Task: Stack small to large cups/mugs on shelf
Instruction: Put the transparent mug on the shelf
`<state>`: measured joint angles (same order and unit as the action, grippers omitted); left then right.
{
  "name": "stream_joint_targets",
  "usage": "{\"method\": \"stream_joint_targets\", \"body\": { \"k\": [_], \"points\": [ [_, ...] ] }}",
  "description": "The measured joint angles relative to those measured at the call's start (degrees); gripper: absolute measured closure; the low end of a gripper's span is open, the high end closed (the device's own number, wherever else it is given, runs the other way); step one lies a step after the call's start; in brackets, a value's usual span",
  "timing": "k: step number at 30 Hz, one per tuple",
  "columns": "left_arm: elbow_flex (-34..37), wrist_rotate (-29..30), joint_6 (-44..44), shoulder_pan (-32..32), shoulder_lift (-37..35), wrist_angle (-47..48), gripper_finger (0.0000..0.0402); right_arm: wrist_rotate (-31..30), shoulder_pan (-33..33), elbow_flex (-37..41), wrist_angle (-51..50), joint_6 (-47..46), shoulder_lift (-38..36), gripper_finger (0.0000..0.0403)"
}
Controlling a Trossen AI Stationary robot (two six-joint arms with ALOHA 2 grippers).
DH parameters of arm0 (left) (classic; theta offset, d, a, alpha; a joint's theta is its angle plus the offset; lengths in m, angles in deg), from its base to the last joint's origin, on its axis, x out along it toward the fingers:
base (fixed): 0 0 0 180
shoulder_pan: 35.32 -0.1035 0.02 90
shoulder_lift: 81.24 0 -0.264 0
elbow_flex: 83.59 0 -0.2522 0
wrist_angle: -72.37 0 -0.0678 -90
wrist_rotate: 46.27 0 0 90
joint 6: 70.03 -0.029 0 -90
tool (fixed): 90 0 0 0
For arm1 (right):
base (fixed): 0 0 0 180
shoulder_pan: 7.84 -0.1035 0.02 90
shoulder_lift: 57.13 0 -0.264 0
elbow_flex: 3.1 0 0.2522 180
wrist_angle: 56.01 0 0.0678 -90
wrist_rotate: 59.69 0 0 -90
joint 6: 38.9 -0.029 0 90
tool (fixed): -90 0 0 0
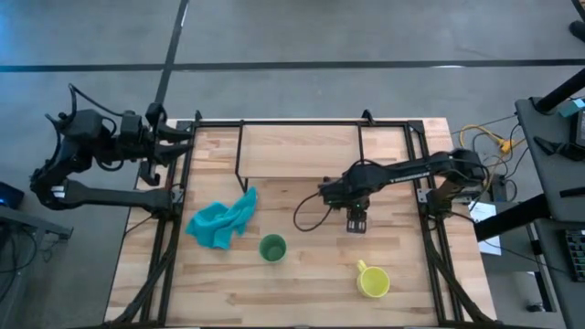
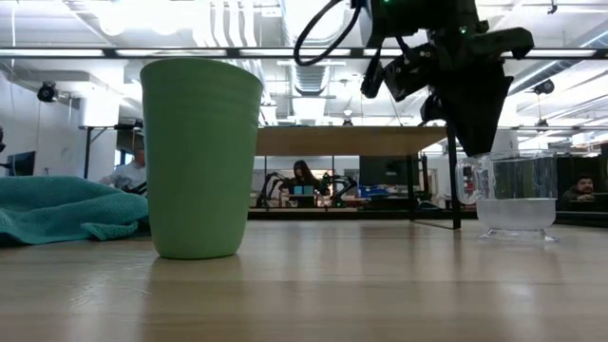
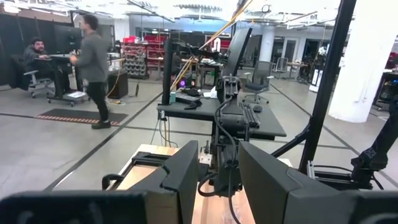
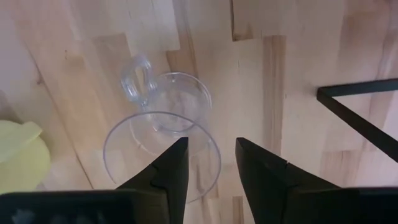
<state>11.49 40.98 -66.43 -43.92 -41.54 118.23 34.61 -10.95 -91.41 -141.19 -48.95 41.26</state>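
Glass cup (fingers above) unobstructed.

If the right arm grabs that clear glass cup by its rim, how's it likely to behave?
The clear glass cup is probably rigid and smooth, so it may slip between the right end effector's dark fingers. It looks thin-walled, so likely fragile under a hard squeeze. Its side handle may weight it unevenly, so it could tilt a little when lifted.

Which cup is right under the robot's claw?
The clear glass cup, right below the right gripper. The green cup and yellow mug stand farther away.
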Motion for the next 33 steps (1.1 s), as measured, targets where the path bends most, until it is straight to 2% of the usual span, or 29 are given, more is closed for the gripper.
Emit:
{"method": "stream_joint_targets", "body": {
  "k": [23, 33],
  "points": [
    [0.00, 0.00, 0.00, 0.00, 0.24, -0.20, 0.0299, 0.07, 0.00, 2.17, 3.15, 2.63, 0.55, 0.0303],
    [0.00, 0.00, 0.00, 0.00, 0.16, -0.52, 0.0299, 0.13, 0.00, 4.52, 4.61, 2.61, 0.55, 0.0347]
  ]
}}
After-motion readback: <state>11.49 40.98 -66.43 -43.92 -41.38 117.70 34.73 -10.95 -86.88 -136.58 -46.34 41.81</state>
